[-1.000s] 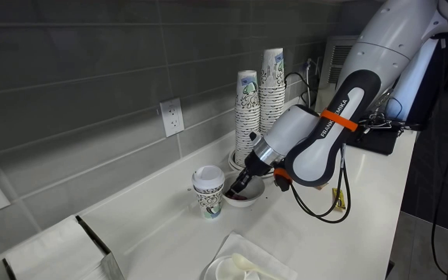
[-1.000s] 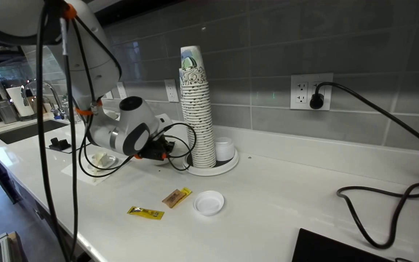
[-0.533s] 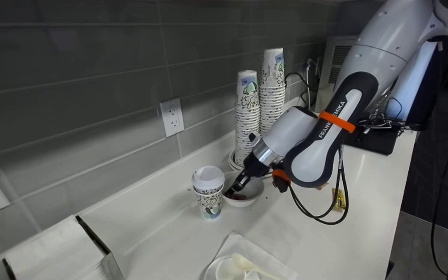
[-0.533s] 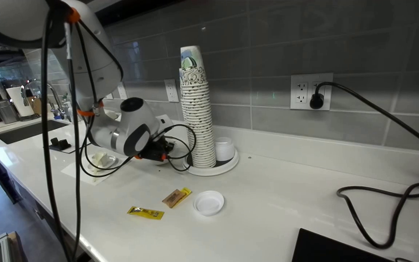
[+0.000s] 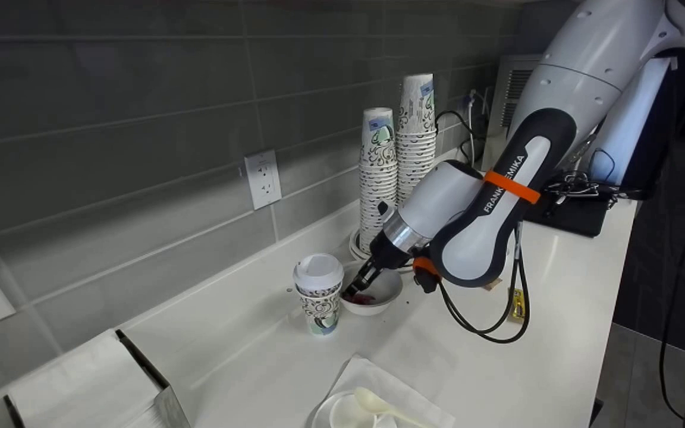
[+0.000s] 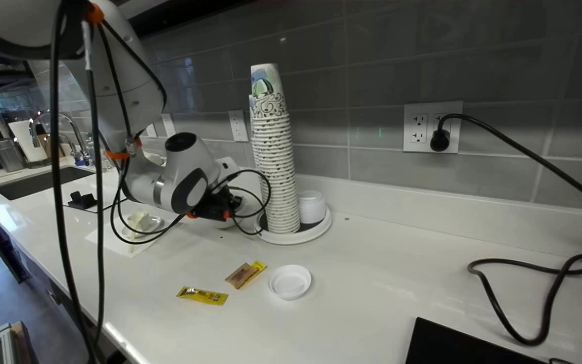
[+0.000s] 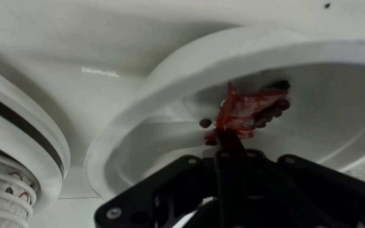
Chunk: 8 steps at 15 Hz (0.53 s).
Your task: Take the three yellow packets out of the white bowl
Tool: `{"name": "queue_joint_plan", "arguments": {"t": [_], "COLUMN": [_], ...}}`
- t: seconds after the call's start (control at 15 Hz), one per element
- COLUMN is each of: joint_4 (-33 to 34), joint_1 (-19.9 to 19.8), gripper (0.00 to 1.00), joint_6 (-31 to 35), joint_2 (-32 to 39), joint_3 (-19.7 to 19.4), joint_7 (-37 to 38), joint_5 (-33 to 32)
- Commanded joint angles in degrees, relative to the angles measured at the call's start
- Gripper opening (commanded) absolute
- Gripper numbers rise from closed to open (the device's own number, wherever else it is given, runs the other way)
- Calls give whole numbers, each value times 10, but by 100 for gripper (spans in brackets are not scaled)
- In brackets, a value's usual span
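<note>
The arm (image 5: 515, 178) dips into the white bowl (image 5: 385, 289), and the fingers (image 7: 228, 144) look pressed together at their tips, right up against a crumpled red wrapper (image 7: 242, 109) inside it. Whether any of the wrapper is caught between them, I can't tell from here. A few small dark bits (image 7: 205, 123) lie around it. Set against a second ago, little has changed: in an exterior view the arm has edged slightly toward the lidded cup (image 5: 319, 291), and the bowl, just beside that cup, seems to have slid a touch the same way. The packets haven't budged. In an exterior view, one yellow packet (image 6: 202, 296) lies by itself on the worktop (image 6: 361, 303), well apart from the bowl; near it, a second yellow packet (image 6: 258, 268) pokes out from under a tan packet (image 6: 240, 276), with a shallow white dish (image 6: 290, 282) just beside the pair.
</note>
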Motion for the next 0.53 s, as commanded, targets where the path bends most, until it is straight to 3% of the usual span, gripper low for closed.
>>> {"name": "queue_joint_plan", "arguments": {"t": [0.0, 0.47], "joint_4": [-22, -57], "joint_1": [53, 138], "gripper": [0, 0], "joint_6": [-14, -63], "joint_2": [-59, -142], "joint_3": [-37, -104], "joint_7": [34, 70], "joint_5": [35, 102]}}
